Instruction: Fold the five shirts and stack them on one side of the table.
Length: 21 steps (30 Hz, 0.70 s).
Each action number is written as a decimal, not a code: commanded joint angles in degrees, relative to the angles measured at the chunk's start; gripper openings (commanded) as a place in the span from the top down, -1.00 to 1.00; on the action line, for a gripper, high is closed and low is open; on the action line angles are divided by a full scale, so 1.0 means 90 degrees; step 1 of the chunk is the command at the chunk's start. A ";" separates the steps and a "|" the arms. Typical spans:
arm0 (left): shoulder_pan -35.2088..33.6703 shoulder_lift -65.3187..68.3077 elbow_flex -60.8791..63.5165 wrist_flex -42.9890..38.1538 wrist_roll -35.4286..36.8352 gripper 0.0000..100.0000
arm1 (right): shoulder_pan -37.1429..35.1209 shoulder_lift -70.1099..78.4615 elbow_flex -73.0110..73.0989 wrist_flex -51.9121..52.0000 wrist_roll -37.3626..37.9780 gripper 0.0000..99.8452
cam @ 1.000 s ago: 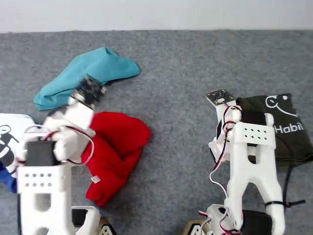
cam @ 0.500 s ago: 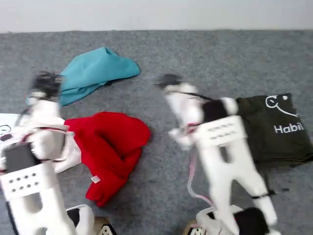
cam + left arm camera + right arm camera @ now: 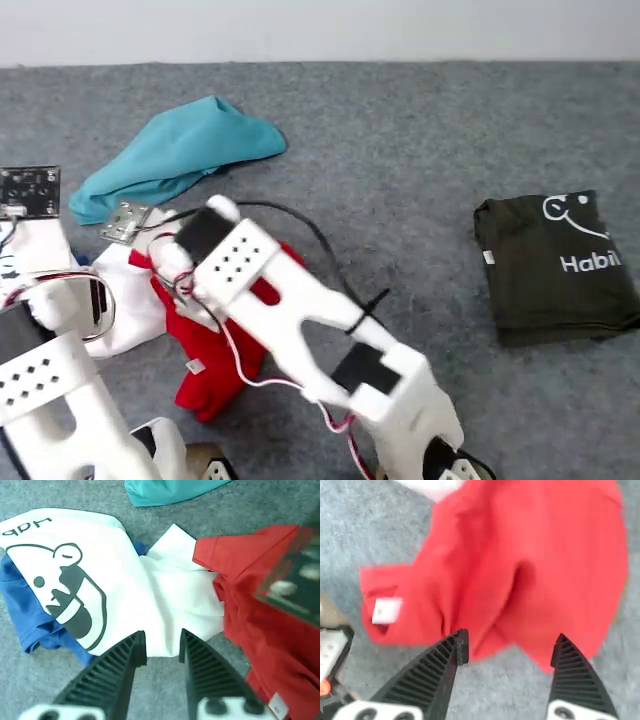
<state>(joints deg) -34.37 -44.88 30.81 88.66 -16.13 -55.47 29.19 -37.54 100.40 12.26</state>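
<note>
A crumpled red shirt (image 3: 225, 345) lies at the front left of the table, its white tag (image 3: 385, 611) showing. My right arm (image 3: 300, 320) stretches across it, and my right gripper (image 3: 512, 650) hangs open just above the red cloth (image 3: 520, 565). Left of it lies a white shirt (image 3: 150, 595) with a black print, on top of a blue shirt (image 3: 30, 625). Over the white shirt's edge my left gripper (image 3: 161, 647) is open and holds nothing. A teal shirt (image 3: 180, 150) lies crumpled at the back left. A dark green shirt (image 3: 560, 265) lies folded at the right.
The grey carpet-like table top (image 3: 420, 150) is bare in the middle and at the back right. The left arm (image 3: 50, 380) stands at the front left corner. Part of the right arm (image 3: 295, 575) shows blurred over the red shirt (image 3: 260, 625) in the left wrist view.
My right arm has swung from beside the dark green shirt across to the red shirt. My left arm has drawn back leftward, from the teal and red shirts to the white one.
</note>
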 commanded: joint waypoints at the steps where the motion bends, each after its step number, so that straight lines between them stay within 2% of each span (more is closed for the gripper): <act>1: -0.0459 0.0039 -0.0200 -0.0127 0.0068 0.76 | -0.0200 0.0230 -0.0498 0.0259 -0.0068 0.45; 8: -0.0606 0.0723 -0.0181 -0.0107 0.0068 0.76 | -0.0230 0.0923 -0.0498 0.0044 0.0029 0.47; 14: -0.0606 0.0899 -0.0190 -0.0098 0.0068 0.76 | -0.0142 0.1431 -0.0508 -0.0044 0.0518 0.91; 21: -0.0400 0.0928 -0.0171 -0.0088 0.0068 0.76 | 0.0405 0.1490 -0.0479 0.0239 0.0537 0.92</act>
<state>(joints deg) -39.56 -36.62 30.81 88.31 -16.13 -54.15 42.90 -40.18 100.31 16.40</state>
